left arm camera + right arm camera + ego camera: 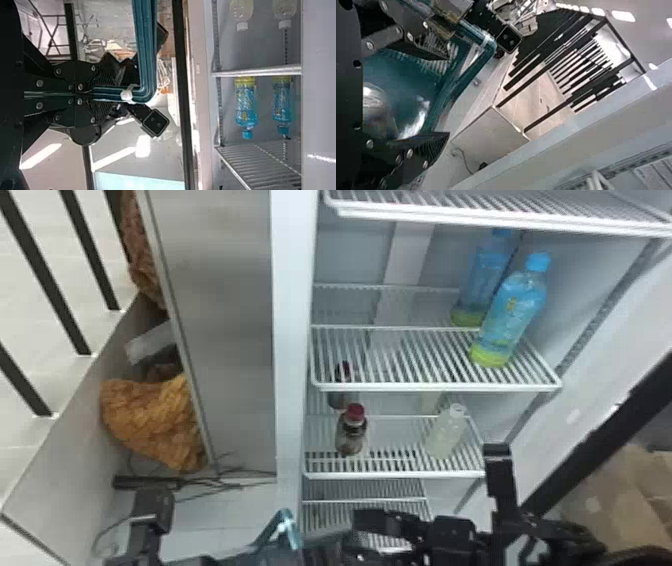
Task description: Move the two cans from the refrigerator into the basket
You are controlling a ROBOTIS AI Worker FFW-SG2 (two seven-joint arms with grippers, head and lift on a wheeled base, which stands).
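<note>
Bright overall; white glare on teal basket (pixel 403 75).

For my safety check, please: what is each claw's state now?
Left claw: closed, holding the blue basket by its edge.
Right claw: open, fingers apart.

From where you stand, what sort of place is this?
Probably an indoor room, perhaps a shop or kitchen: an open fridge with wire shelves, bottles standing inside, and a tiled floor beside it.
</note>
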